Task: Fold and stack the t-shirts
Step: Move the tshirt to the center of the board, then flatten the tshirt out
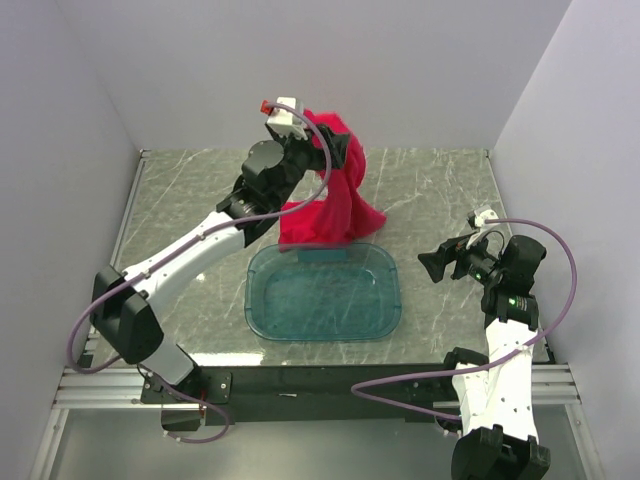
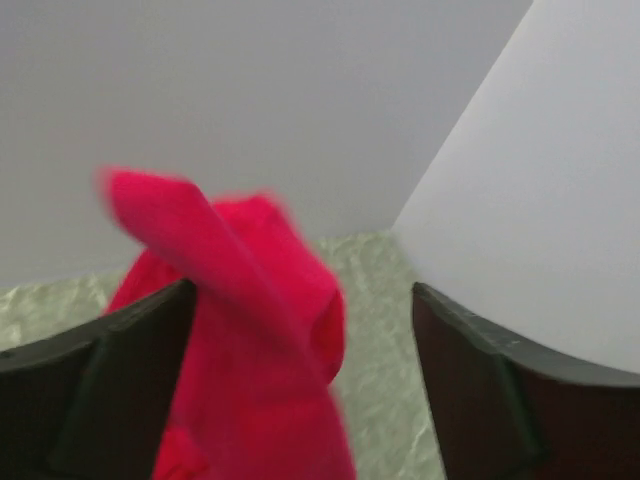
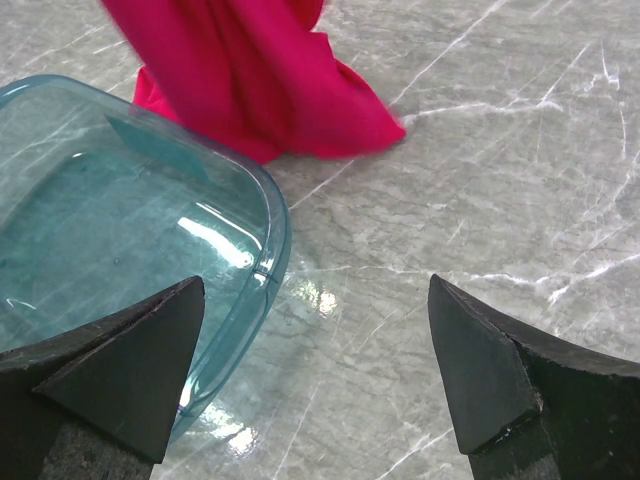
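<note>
One red t-shirt (image 1: pixel 338 205) is falling free from the raised left gripper (image 1: pixel 335 150), whose jaws stand apart, its lower end on the table (image 1: pixel 440 185) just behind the teal tub (image 1: pixel 396 300), while the right gripper (image 1: pixel 432 262) hovers nearby, spread and empty.

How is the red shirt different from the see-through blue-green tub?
The t-shirt is solid red, crumpled cloth; the tub is see-through teal, smooth and shiny. The t-shirt is falling, still up high by the left gripper, with its bottom end reaching down to the table; the tub sits flat on the table with nothing inside. Both are near the middle of the table, right next to each other.
</note>
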Controlling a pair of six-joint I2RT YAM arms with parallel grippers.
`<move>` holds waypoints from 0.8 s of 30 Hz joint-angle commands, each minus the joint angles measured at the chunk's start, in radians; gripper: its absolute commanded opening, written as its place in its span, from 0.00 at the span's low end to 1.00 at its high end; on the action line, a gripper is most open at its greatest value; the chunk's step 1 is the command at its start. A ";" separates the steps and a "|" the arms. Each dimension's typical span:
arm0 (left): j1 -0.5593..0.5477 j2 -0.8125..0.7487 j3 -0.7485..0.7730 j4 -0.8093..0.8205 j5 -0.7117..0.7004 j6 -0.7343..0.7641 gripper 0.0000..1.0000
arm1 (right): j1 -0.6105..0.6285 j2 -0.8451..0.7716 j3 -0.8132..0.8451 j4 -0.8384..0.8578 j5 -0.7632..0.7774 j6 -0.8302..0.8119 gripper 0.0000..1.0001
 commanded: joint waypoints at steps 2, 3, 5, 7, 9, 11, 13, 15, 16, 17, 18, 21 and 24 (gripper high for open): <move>0.008 -0.112 -0.023 -0.175 0.003 -0.014 1.00 | -0.005 -0.005 0.013 0.011 -0.001 -0.013 0.98; 0.008 -0.130 -0.034 -0.205 0.007 0.000 0.99 | -0.005 -0.006 0.013 0.011 -0.001 -0.014 0.98; 0.009 -0.205 -0.104 -0.258 0.011 0.009 0.99 | -0.005 -0.006 0.013 0.011 -0.001 -0.014 0.98; 0.020 -0.297 -0.209 -0.282 0.019 0.001 0.99 | -0.005 -0.009 0.011 0.012 -0.004 -0.014 0.98; 0.034 -0.354 -0.285 -0.307 0.043 -0.034 0.99 | -0.005 -0.009 0.010 0.012 -0.012 -0.013 0.98; 0.058 -0.414 -0.386 -0.353 0.088 -0.045 0.99 | -0.005 -0.011 0.008 0.014 -0.013 -0.013 0.98; 0.080 -0.431 -0.454 -0.405 0.219 -0.019 0.99 | -0.007 -0.009 0.005 0.015 -0.019 -0.010 0.98; 0.080 -0.414 -0.478 -0.452 0.433 0.085 0.98 | -0.005 -0.005 0.007 0.017 -0.022 -0.010 0.98; 0.080 -0.381 -0.483 -0.474 0.523 0.131 0.96 | -0.005 -0.005 0.007 0.017 -0.024 -0.010 0.98; 0.078 -0.361 -0.474 -0.500 0.587 0.237 0.93 | -0.005 -0.003 0.005 0.017 -0.024 -0.010 0.98; 0.072 -0.338 -0.459 -0.576 0.644 0.282 0.93 | -0.005 -0.002 0.005 0.017 -0.024 -0.010 0.98; 0.048 -0.253 -0.388 -0.653 0.544 0.490 0.95 | -0.007 0.000 0.005 0.014 -0.019 -0.013 0.98; 0.046 -0.184 -0.374 -0.649 0.331 0.651 0.97 | -0.007 -0.009 0.004 0.012 -0.010 -0.017 0.98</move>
